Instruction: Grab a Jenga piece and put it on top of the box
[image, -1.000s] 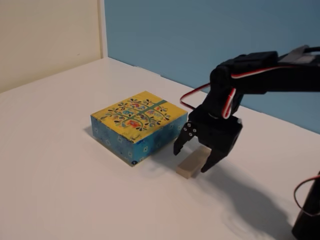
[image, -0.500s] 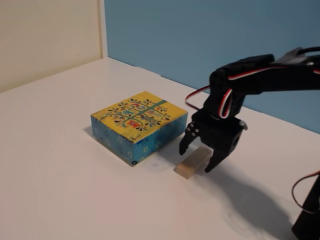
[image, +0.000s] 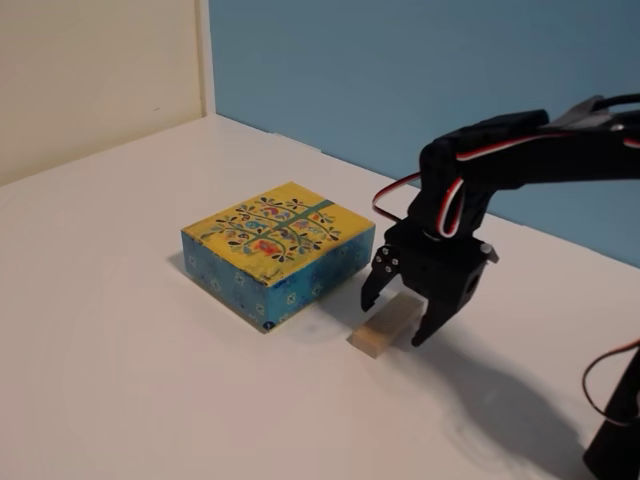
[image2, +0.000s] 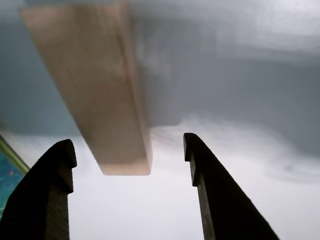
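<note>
Over the last second the gripper has shifted slightly toward 3 o'clock in the fixed view and settled low over the Jenga piece; in the last half second it barely moves, which suggests the approach is nearly done; the jaws stand wide, one each side of the block, gripping nothing; in the wrist view the Jenga piece lies between the fingertips; it rests on the table, at 4 o'clock from the box, close beside it; closing seems next.
</note>
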